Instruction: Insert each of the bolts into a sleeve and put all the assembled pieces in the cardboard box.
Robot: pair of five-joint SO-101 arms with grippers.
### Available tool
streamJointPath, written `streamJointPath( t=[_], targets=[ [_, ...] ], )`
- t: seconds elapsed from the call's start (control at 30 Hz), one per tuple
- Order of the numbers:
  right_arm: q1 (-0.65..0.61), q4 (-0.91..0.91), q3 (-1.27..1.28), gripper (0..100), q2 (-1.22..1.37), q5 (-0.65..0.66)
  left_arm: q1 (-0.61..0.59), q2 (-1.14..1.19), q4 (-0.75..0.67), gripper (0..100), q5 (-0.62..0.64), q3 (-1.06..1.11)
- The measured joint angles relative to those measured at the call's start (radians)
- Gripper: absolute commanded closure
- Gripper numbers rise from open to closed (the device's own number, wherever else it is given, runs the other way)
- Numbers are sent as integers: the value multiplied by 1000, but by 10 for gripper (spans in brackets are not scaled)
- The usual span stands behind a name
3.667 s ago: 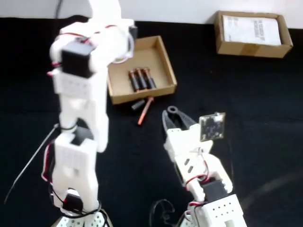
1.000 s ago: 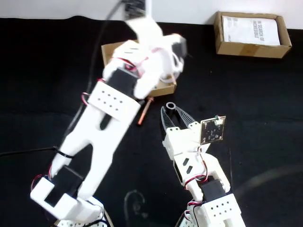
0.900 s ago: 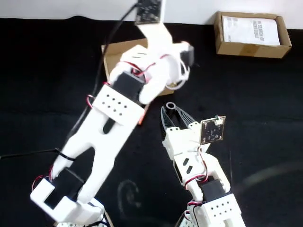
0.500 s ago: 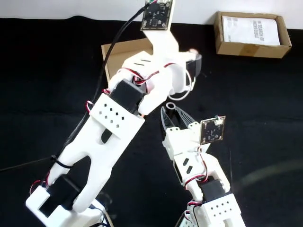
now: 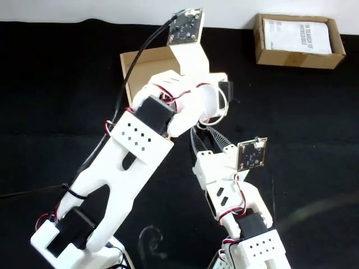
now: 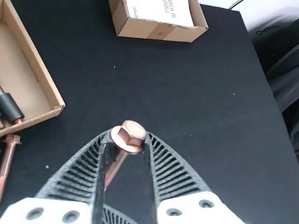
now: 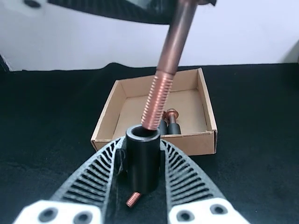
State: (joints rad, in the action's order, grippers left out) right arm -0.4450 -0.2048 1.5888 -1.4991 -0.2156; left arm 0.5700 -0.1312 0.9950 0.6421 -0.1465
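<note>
Your left gripper is clamped on a copper bolt, gripping it just under the hex head. Your right gripper is clamped around a black sleeve, held upright with its bore facing up. In the high view the two arms meet at the centre of the frame. The bolt hangs tilted over the sleeve with its threaded tip at the mouth; you cannot tell whether it has entered yet.

This looks like the insertion step. The next move likely calls for straightening the bolt to the sleeve's axis, then pushing it down while the right gripper holds firm.

The cardboard box, upper left of centre, holds finished pieces. A second bolt lies on the table just outside it, not yet sleeved.
</note>
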Motion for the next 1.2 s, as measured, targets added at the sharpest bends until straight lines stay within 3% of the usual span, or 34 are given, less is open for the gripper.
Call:
streamJointPath(
  t=[0.37, 0.73, 1.0, 1.2],
  targets=[
    [-2, 0, 2, 991, 0, 0, -2, -153, -20, 991, 5, 210],
    [2, -2, 2, 991, 2, -2, 9, -334, -241, 991, 5, 575],
    [23, -2, 2, 991, 2, -2, 20, -356, -265, 982, -77, 666],
    [26, -2, 2, 991, 2, -2, 20, -361, -247, 704, -160, 671]
  ],
)
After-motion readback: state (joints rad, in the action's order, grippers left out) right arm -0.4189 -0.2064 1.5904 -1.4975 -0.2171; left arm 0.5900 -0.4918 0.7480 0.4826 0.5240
